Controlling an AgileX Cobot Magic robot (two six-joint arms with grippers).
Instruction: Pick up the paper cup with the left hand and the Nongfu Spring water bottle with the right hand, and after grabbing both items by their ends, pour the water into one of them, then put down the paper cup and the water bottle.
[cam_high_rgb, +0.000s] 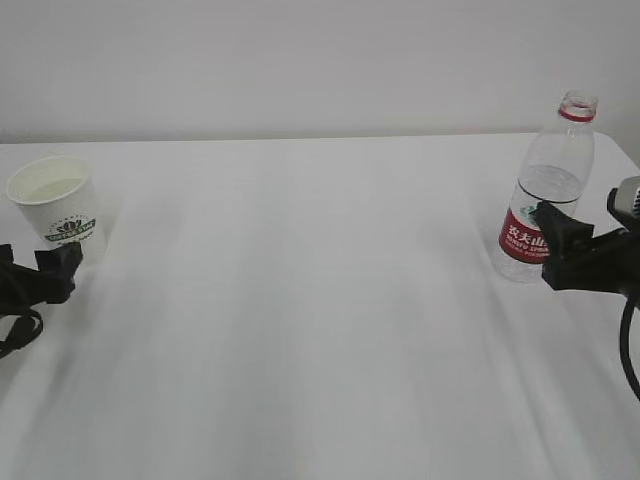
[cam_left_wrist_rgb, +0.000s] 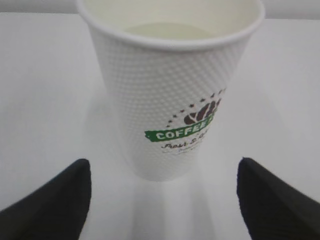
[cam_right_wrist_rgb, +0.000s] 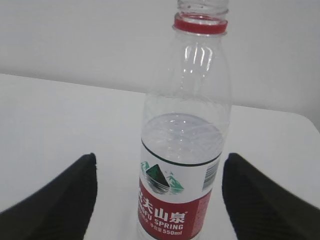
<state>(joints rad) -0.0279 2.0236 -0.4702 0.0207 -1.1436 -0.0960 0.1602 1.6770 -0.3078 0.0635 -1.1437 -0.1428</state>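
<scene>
Your left pincer (cam_left_wrist_rgb: 162, 200) is released, its fingers spread on either side of the paper cup (cam_left_wrist_rgb: 172, 90) without touching it. The cup stands upright on the table (cam_high_rgb: 320, 300), far to the left of the bottle, and seems to hold a pale pool of liquid.

Your right pincer (cam_right_wrist_rgb: 157, 200) is likewise released, jaws wide around the lower part of the Nongfu Spring water bottle (cam_right_wrist_rgb: 182, 150), which stands upright, uncapped, and roughly half full of water (cam_right_wrist_rgb: 180, 132).

The risks: the cup is light and tapered, so an off-centre close could nudge or tip it and slop its contents; squeezing hard could buckle the wall. The bottle is tall and open-topped, so a one-sided bump low down could rock it and spill.

As for room, the bottle sits close to the table's right and far edges, so a shove outward could send it off. Between bottle and cup the table lies bare, giving open space to bring both together.
</scene>
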